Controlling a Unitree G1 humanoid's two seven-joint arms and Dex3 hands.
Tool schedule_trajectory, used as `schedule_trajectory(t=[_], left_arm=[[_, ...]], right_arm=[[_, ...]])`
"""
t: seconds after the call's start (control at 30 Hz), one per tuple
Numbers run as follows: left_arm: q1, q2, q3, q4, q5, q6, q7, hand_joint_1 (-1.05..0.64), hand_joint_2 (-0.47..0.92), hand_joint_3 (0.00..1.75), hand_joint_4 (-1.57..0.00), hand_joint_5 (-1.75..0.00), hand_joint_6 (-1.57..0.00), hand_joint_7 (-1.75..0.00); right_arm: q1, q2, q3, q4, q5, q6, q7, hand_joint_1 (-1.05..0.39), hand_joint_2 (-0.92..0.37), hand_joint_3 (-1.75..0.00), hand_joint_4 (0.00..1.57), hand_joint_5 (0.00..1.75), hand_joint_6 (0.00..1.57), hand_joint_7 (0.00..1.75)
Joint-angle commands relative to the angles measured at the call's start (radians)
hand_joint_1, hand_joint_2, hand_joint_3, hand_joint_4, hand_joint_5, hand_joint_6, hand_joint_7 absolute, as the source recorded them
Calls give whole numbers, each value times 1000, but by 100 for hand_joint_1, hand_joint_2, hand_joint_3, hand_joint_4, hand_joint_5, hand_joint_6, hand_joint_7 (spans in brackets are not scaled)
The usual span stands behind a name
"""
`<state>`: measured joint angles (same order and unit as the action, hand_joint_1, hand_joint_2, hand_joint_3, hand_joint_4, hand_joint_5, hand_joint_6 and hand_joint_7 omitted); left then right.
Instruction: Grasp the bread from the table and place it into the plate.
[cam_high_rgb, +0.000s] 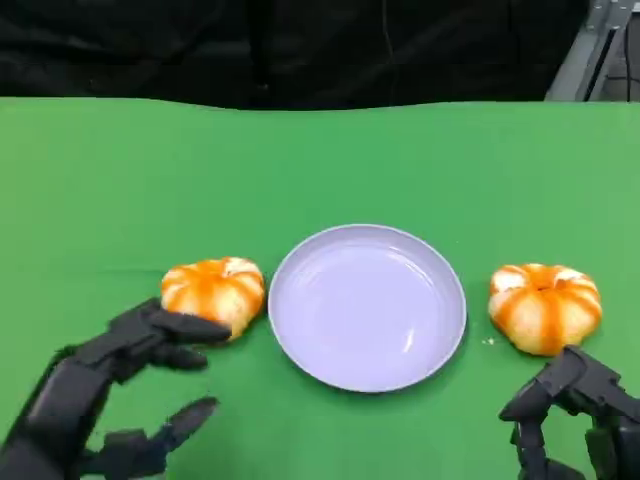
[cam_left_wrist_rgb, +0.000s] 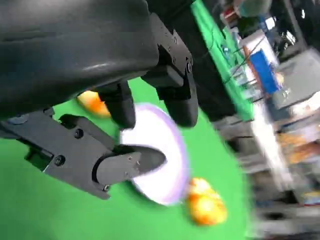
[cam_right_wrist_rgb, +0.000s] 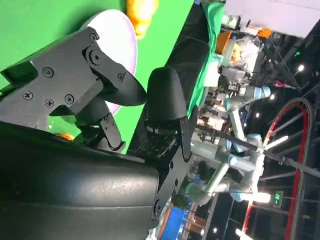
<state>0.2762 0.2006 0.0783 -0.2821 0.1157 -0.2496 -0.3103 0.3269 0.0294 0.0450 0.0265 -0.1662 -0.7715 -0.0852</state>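
Nearest the head camera, at the lower left, the left hand (cam_high_rgb: 110, 390) hovers well above the green table (cam_high_rgb: 100, 180) with its fingers spread wide and nothing between them; its upper fingertips (cam_high_rgb: 205, 328) show in front of the near edge of the left bread (cam_high_rgb: 213, 290), and I cannot tell whether they touch it. At the lower right, the right hand (cam_high_rgb: 575, 410) sits just in front of the right bread (cam_high_rgb: 545, 305), apart from it, fingers bent downward and apart, holding nothing.

Two breads lie on the table, one on each side of the plate (cam_high_rgb: 440, 300). Each is a round bun, golden orange with pale cream stripes running from the top down the sides, rather like a small pumpkin. The left one sits just beside the plate's left rim; the right one is a little farther from the right rim.

One plate lies between them, round, shallow and pale lavender, with a glossy bare inside.

From the left wrist, the plate (cam_left_wrist_rgb: 170, 150) shows beyond the black fingers (cam_left_wrist_rgb: 132, 162), with one bread (cam_left_wrist_rgb: 205, 202) past it, blurred.
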Motion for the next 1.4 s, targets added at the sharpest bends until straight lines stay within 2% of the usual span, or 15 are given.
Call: schedule_trajectory(t=[0.03,0.07,0.1,0.13,0.2,0.3,0.4,0.47,0.57,0.7,0.77,0.83,1.0,1.2,1.4], left_arm=[[-36,43,-17,2,106,-38,54,-63,92,20,-12,-68,-37,-29],[-36,44,-19,4,109,-40,58,-63,92,20,-12,-67,-38,-28],[-91,72,-42,34,235,-35,104,-63,92,20,-12,-67,-38,-27],[-155,99,-71,83,364,-36,159,-71,91,10,-11,-58,-39,-17],[-245,139,-122,155,554,-27,234,-79,91,3,-12,-48,-40,-7],[-304,158,-168,217,649,-13,279,-81,91,2,-11,-42,-40,-3],[-315,167,-184,235,662,-9,306,-82,91,1,-11,-40,-40,-2],[-372,165,-229,308,712,17,321,-81,88,0,-12,-39,-41,-2],[-439,157,-290,403,771,62,341,-80,85,0,-15,-28,-42,-1],[-451,168,-313,417,765,77,360,-80,85,0,-17,-23,-42,0],[-519,144,-355,548,789,116,378,-80,88,0,-23,-17,-43,0],[-558,136,-385,622,794,136,399,-80,88,0,-23,-16,-43,0],[-574,146,-409,644,778,143,422,-80,88,0,-25,-13,-43,0],[-697,104,-511,927,831,168,538,-84,89,0,-29,-10,-47,-1],[-753,89,-548,1035,803,155,588,-84,89,0,-32,-7,-48,-1]], right_arm=[[1,-15,-6,-1,26,-2,11,-12,-50,-124,85,175,74,151],[1,-15,-6,-1,27,-2,12,-12,-50,-125,85,175,74,151],[0,-13,-7,-2,23,1,11,-12,-50,-125,85,175,74,151],[-2,-12,-7,-1,19,-1,10,-12,-49,-125,85,175,75,151],[-2,-10,-9,-1,11,-1,6,-12,-49,-124,84,175,75,151],[-1,-8,-7,-4,11,4,7,-11,-49,-124,85,175,75,151],[0,-7,-7,-4,11,5,7,-11,-49,-125,85,175,75,152],[2,-5,-8,-12,1,13,3,-11,-49,-125,85,175,75,152],[4,-3,-8,-17,-4,19,0,-11,-49,-124,85,175,75,152],[4,-2,-8,-18,-6,21,-1,-11,-50,-123,85,175,75,151],[3,-5,-8,-14,-7,15,1,-12,-50,-124,84,174,74,151],[2,-7,-7,-13,-7,13,1,-12,-50,-124,84,174,74,151],[2,-8,-7,-13,-7,13,0,-12,-49,-125,84,174,74,151],[8,-1,-4,-26,-9,17,-4,-12,-48,-126,85,174,75,151],[19,5,0,-44,-15,33,-8,-12,-49,-126,85,174,75,151]])
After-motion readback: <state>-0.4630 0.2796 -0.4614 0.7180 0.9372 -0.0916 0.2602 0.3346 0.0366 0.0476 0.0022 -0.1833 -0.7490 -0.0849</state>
